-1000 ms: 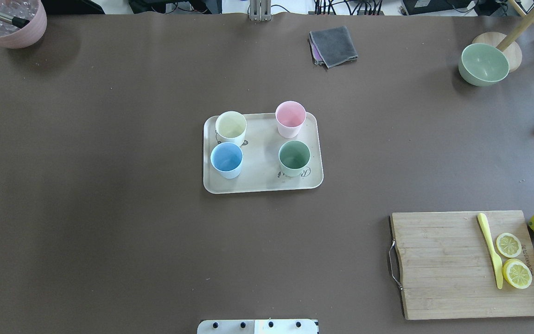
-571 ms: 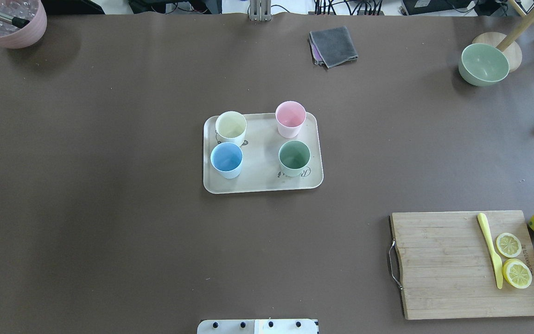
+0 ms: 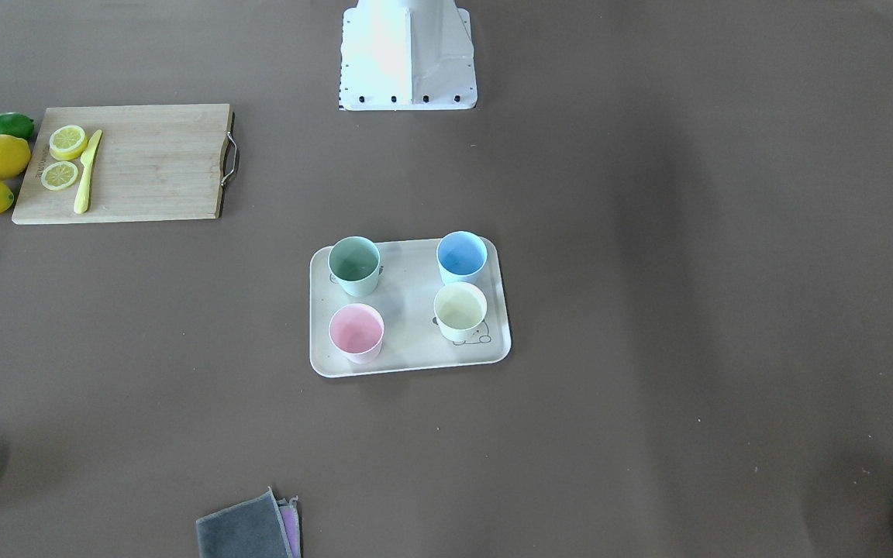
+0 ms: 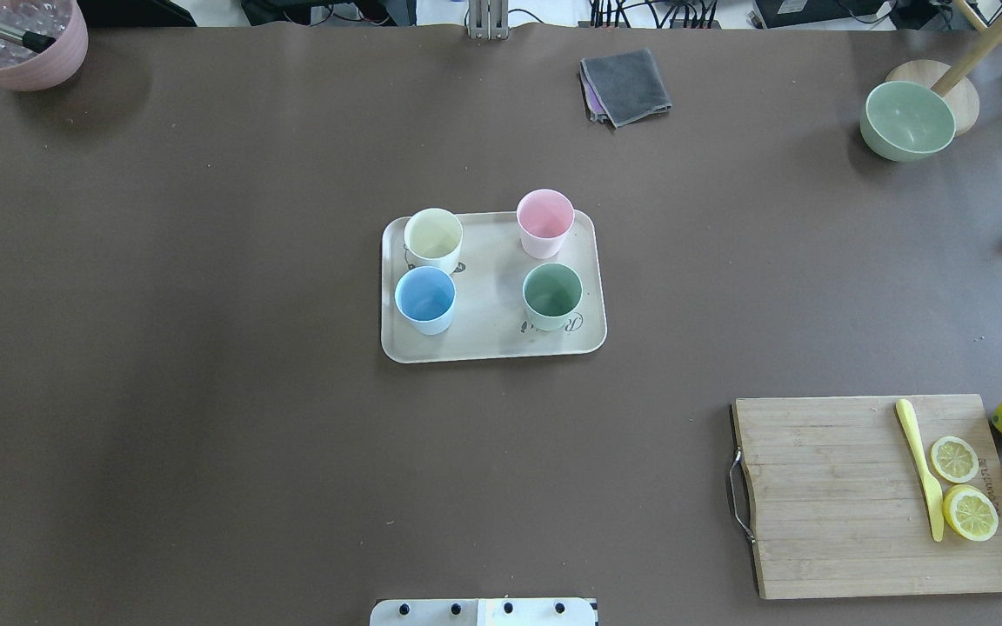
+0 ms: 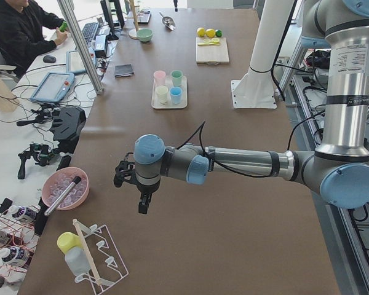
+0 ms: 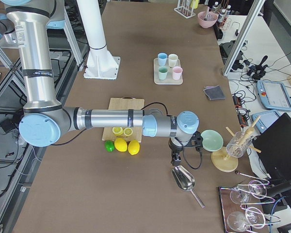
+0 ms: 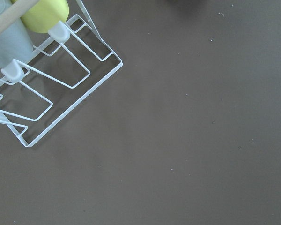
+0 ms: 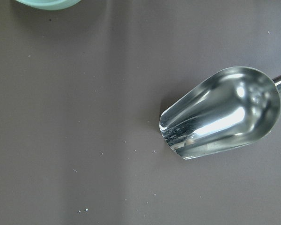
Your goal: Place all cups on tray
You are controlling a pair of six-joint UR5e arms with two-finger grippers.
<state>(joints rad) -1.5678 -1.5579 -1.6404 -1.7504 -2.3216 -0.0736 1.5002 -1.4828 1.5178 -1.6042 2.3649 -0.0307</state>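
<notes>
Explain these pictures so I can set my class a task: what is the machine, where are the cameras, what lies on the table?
The machine is two robot arms at a table. Two pictures look down on it, one from behind the robot, one facing it; two look along it from its ends; two come from cameras on the wrists. In the middle a tray carries a cream cup, a pink cup, a blue cup and a green cup, all upright. A cutting board with lemon slices and a folded cloth lie apart. The left gripper hangs near a wire rack, the right gripper near a metal scoop. Nothing seems to be held; whether they are open or shut cannot be told.
</notes>
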